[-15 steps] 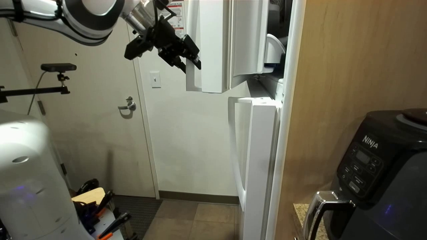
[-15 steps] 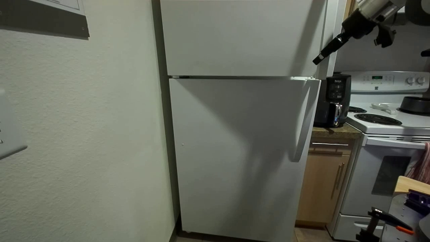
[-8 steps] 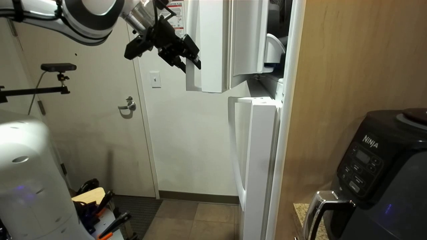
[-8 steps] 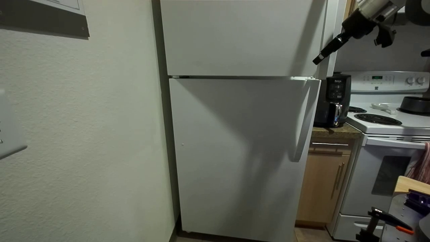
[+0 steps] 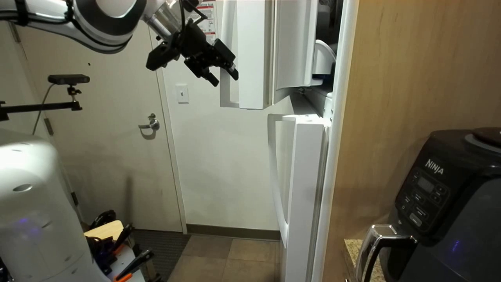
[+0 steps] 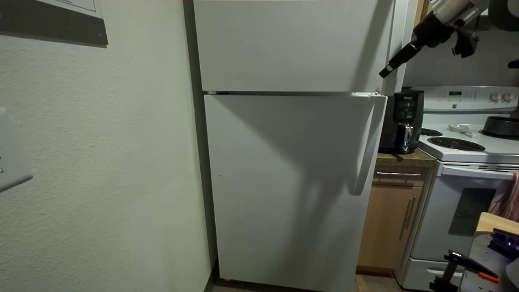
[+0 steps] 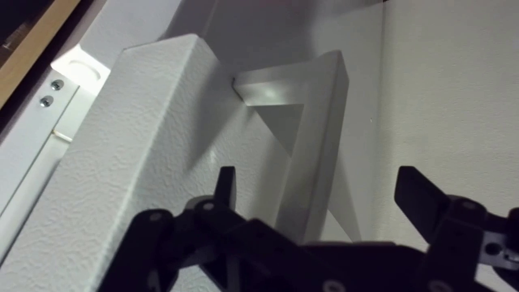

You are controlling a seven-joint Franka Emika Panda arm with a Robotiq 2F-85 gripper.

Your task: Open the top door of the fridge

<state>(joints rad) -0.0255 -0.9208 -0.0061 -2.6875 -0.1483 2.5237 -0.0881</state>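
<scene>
The end effector (image 5: pixel 226 80) is held with jaws apart; in the wrist view the upright bar handle (image 7: pixel 314 158) is framed between them, contact unclear. Right of it, in an exterior view, the fridge's (image 5: pixel 305 168) top door (image 5: pixel 256 55) is seen ajar, probably to be pulled leftward.

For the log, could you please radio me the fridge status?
Gripper open, jaws either side of the handle. Top door partly open. Arm possibly in its swing; no other obstacle seen.
</scene>
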